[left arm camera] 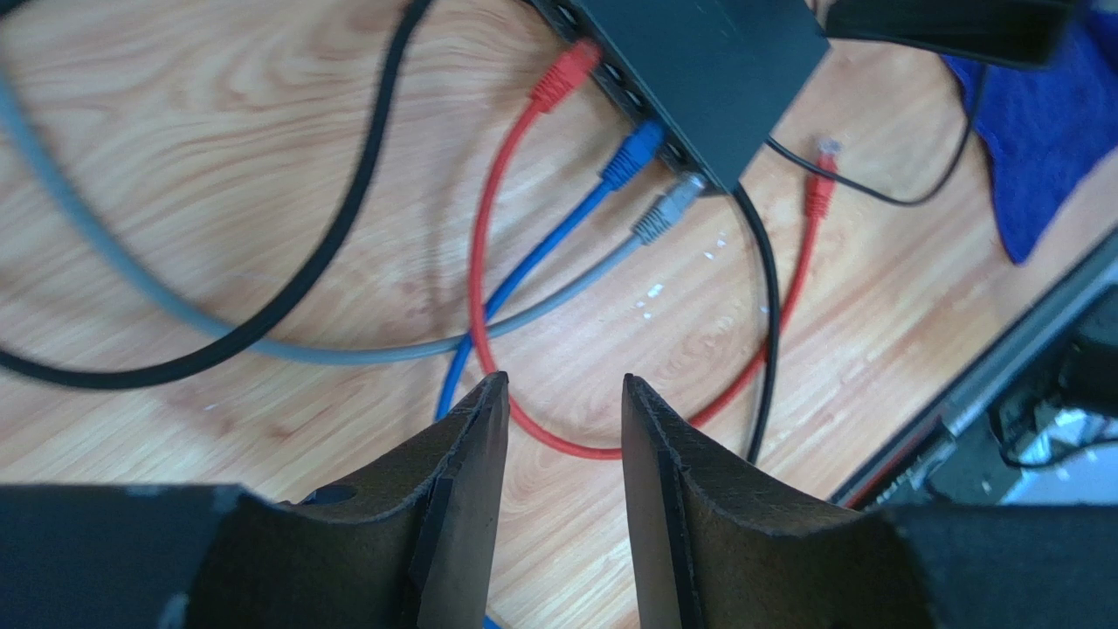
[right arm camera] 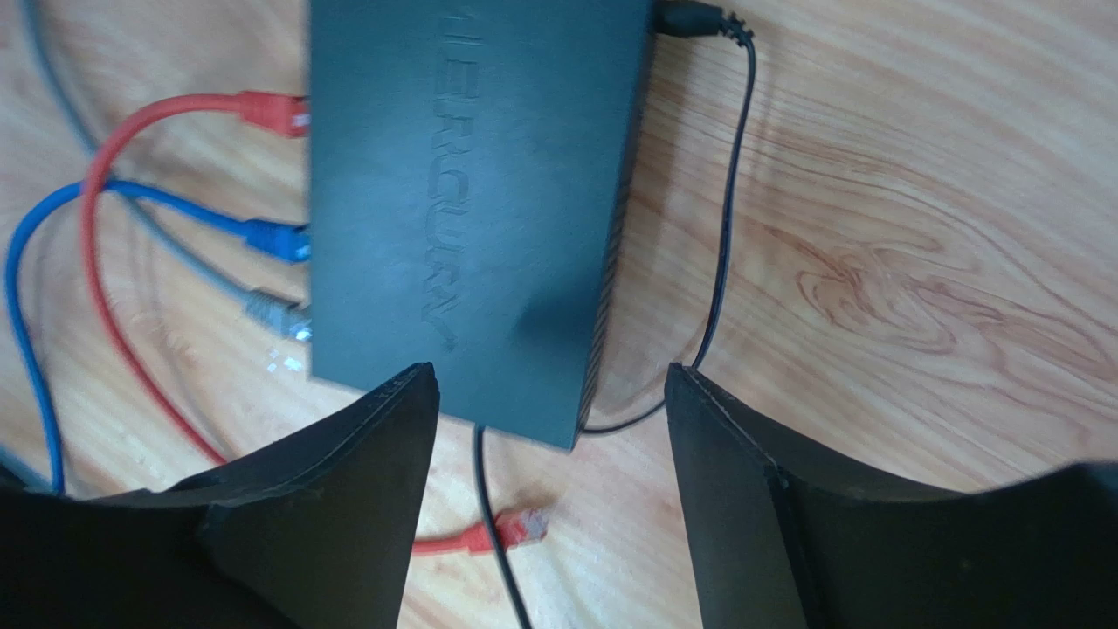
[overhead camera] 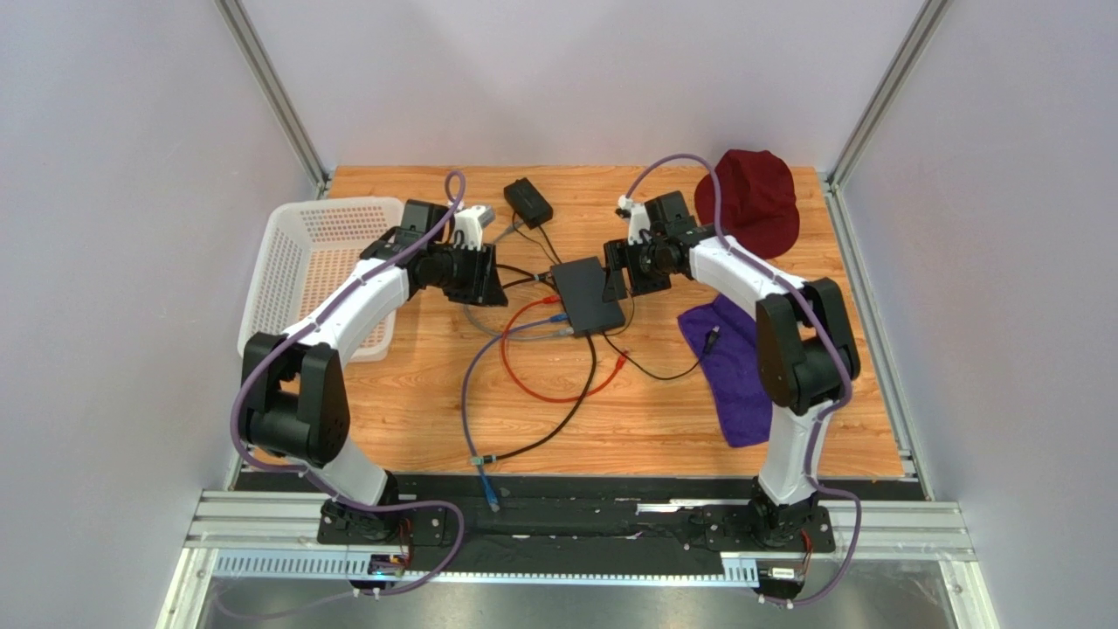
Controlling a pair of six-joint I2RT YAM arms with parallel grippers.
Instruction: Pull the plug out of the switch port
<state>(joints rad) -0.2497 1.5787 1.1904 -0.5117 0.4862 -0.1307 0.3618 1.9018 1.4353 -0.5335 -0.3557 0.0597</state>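
From above, the flat black box (overhead camera: 587, 295) lies in the middle of the table (overhead camera: 407, 406), with the left claw (overhead camera: 492, 275) and the right claw (overhead camera: 614, 262) close on either side. In the left wrist view the left claw is narrowly parted and holds nothing, while a red plug (left arm camera: 564, 72), a blue plug (left arm camera: 633, 151) and a grey plug (left arm camera: 672, 207) sit in the box's socket row (left arm camera: 617, 102). In the right wrist view the right claw is spread wide and empty, with the box's near corner below the gap.
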